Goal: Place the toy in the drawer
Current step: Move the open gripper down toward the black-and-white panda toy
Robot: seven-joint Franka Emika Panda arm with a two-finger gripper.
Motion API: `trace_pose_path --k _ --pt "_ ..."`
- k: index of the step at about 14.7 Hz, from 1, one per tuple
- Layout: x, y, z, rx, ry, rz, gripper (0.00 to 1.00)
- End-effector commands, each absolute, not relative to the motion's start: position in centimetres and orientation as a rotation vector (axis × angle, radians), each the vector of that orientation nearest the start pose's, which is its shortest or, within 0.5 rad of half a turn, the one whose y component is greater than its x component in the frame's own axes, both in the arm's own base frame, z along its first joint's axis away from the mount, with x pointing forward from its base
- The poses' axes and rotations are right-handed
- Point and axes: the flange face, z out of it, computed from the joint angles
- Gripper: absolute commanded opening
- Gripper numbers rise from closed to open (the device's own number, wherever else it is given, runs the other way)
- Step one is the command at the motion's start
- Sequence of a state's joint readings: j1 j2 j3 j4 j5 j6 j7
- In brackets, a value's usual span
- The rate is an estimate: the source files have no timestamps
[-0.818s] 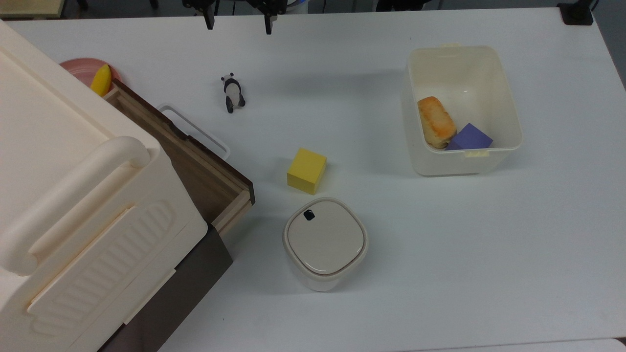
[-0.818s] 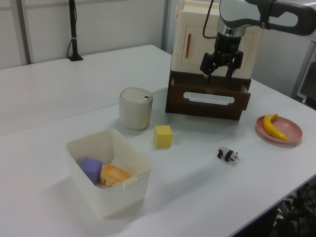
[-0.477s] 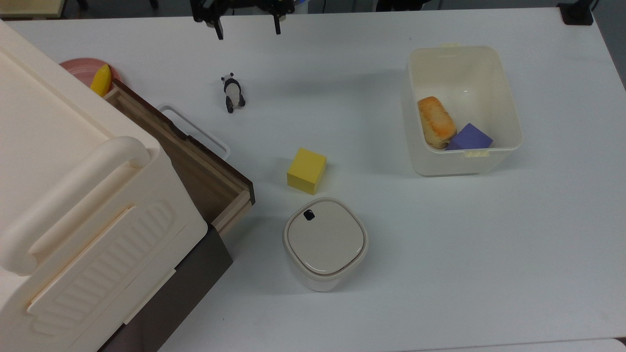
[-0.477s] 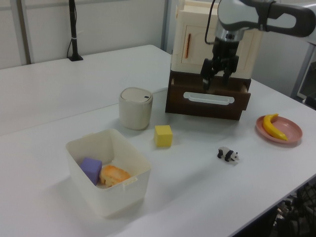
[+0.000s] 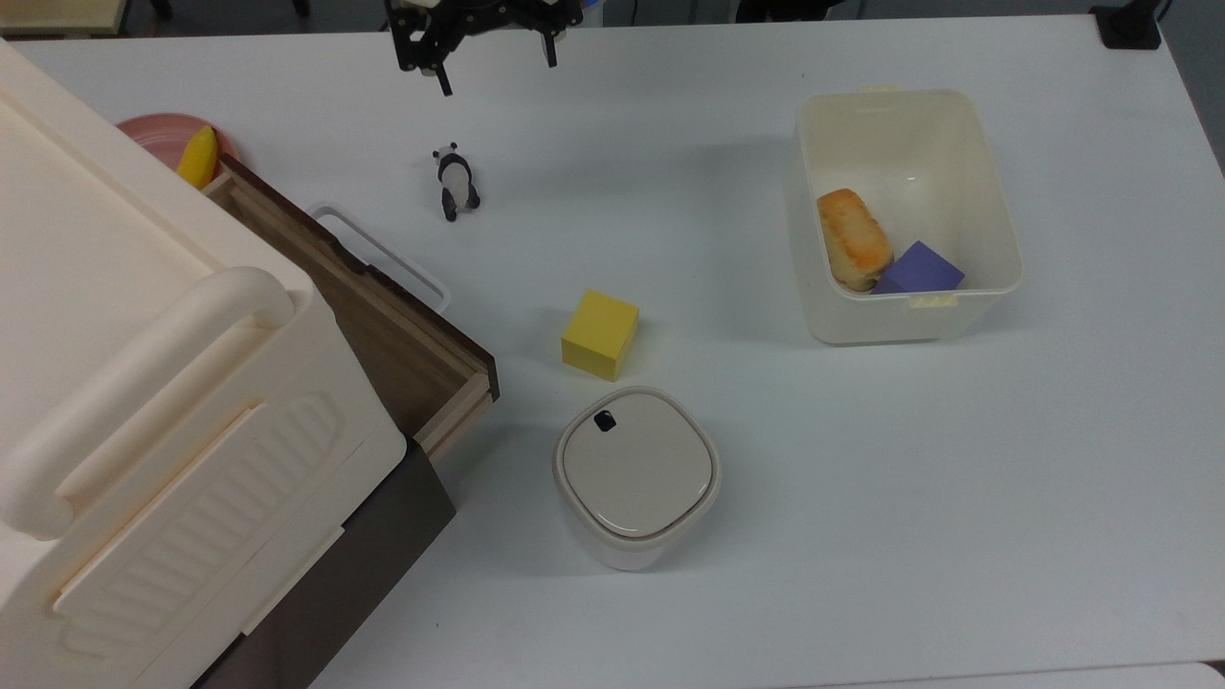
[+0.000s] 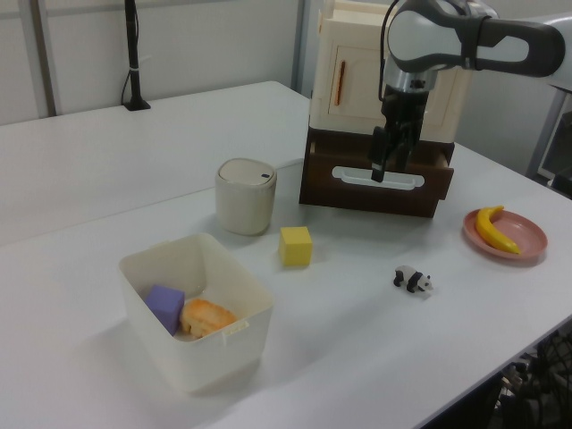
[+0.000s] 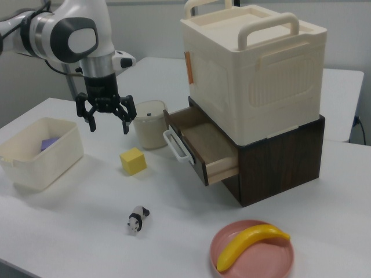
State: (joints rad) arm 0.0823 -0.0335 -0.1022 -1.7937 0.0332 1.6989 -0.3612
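Observation:
The toy, a tiny black-and-white panda [image 5: 456, 182], lies on the white table just beyond the drawer's corner; I also see the panda [image 6: 412, 281] in the left view and the panda [image 7: 137, 219] near the front edge in the right view. The drawer [image 5: 392, 344] is pulled out of the cream cabinet, dark brown with a tan rim and a white wire handle [image 5: 383, 254]. My gripper [image 5: 498, 72] hangs open and empty in the air at the table's far edge, above and past the panda. In the right view the gripper [image 7: 109, 126] has its fingers spread wide.
A yellow cube [image 5: 600, 334] and a lidded cream container [image 5: 636, 474] stand near the drawer's front corner. An open cream bin [image 5: 904, 96] on the top view's right holds a bread roll and a purple block. A pink plate [image 5: 153, 132] with a banana sits beside the cabinet [image 5: 144, 383].
The gripper has turned about its vertical axis and edged slightly nearer the panda, staying open. Nothing on the table has moved.

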Motion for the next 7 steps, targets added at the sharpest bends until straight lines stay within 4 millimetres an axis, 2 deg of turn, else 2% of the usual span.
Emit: trace_pose_path --k 1,3,4,7 --pt "53.5 -0.9 54.3 -3.038 -0.5 0.079 1.0" --pt "53.5 -1.3 53.9 -3.06 -0.352 0.085 1.0" --pt "53.4 -1.6 53.8 -3.065 -0.331 0.09 1.0" --pt "53.1 -3.1 51.6 -3.077 -0.287 0.121 1.0"
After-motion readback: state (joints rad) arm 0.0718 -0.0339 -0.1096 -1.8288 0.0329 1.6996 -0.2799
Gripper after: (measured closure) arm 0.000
